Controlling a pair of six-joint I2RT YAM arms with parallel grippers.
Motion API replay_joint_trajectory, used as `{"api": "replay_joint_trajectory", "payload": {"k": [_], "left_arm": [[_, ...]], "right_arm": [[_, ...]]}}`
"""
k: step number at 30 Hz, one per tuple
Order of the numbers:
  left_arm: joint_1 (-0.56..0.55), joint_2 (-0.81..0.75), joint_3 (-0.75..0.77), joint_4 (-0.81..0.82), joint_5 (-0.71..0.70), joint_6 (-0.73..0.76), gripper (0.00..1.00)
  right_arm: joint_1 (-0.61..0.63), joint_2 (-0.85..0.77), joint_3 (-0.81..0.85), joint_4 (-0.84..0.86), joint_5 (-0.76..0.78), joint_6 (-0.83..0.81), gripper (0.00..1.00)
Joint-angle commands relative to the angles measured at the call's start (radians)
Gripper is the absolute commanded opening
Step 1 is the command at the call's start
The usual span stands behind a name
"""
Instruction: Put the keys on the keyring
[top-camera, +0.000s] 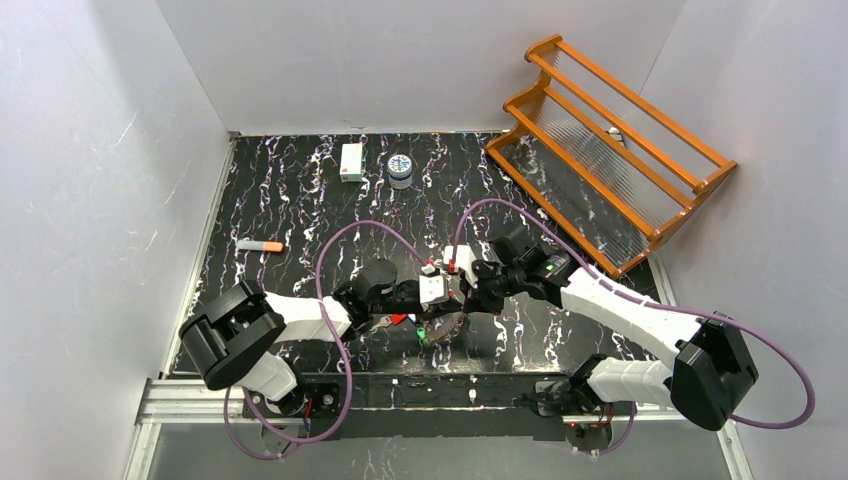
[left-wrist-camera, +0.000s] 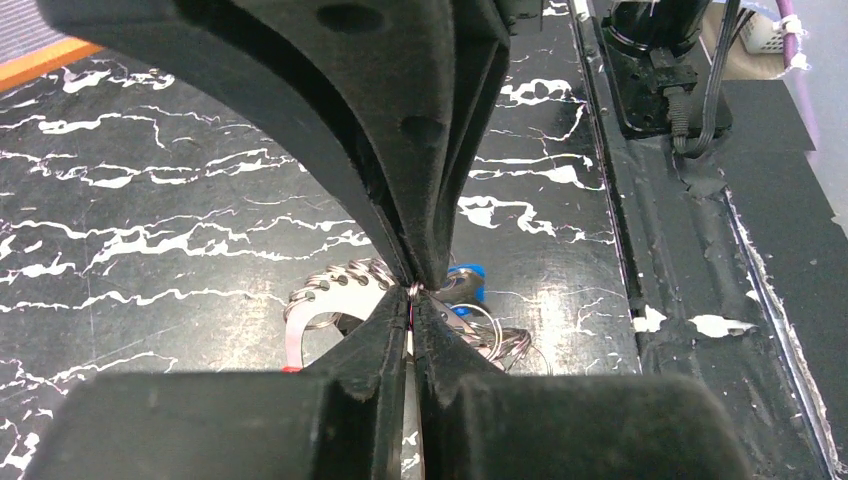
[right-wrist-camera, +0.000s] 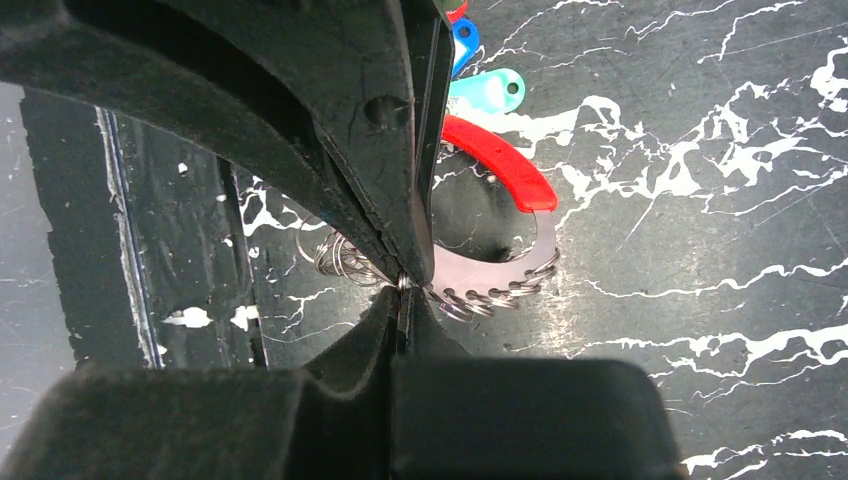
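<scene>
Blk fingers of L claw (left-wrist-camera: 412, 292) fill its wrist view, tips pressed shut on a speck of silver wire, prob. the ring (left-wrist-camera: 490, 335). R claw (right-wrist-camera: 402, 283) is the same: tips shut, a bit of wire pinched at the very end. Both arms meet nose to nose mid-table toward the near edge, so neither is nearer; the ring sits betw. the two pinch pts, low over the mat (top-camera: 300, 200). Capped keys (right-wrist-camera: 485, 92) fan out flat past R tips, long axes pointing away from it; a blue cap (left-wrist-camera: 466, 280) lies just behind L tips. Coiled wire and a red-and-pale curved piece (right-wrist-camera: 500, 268) crowd the pinch and could snag. Rack (top-camera: 620, 150), box (top-camera: 351, 161), jar (top-camera: 400, 170) and marker (top-camera: 260, 245) are well apart, not in the way.
</scene>
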Motion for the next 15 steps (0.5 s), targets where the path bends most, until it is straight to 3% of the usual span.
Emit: {"api": "replay_joint_trajectory", "payload": {"k": [1,5,12,15], "left_arm": [[-0.008,0.01,0.021,0.016,-0.049,0.0,0.0],[-0.008,-0.001,0.013,0.019,-0.096,-0.013,0.0],[-0.008,-0.031,-0.054,0.136,-0.178,-0.109,0.0],[-0.008,-0.036,-0.106,0.257,-0.228,-0.173,0.0]], "right_arm": [[0.005,-0.027,0.03,0.035,-0.023,-0.002,0.01],[0.005,-0.027,0.033,0.043,-0.009,0.009,0.01],[-0.003,-0.108,-0.072,0.218,0.024,0.09,0.58],[-0.018,-0.176,-0.136,0.305,0.03,0.13,0.65]]}}
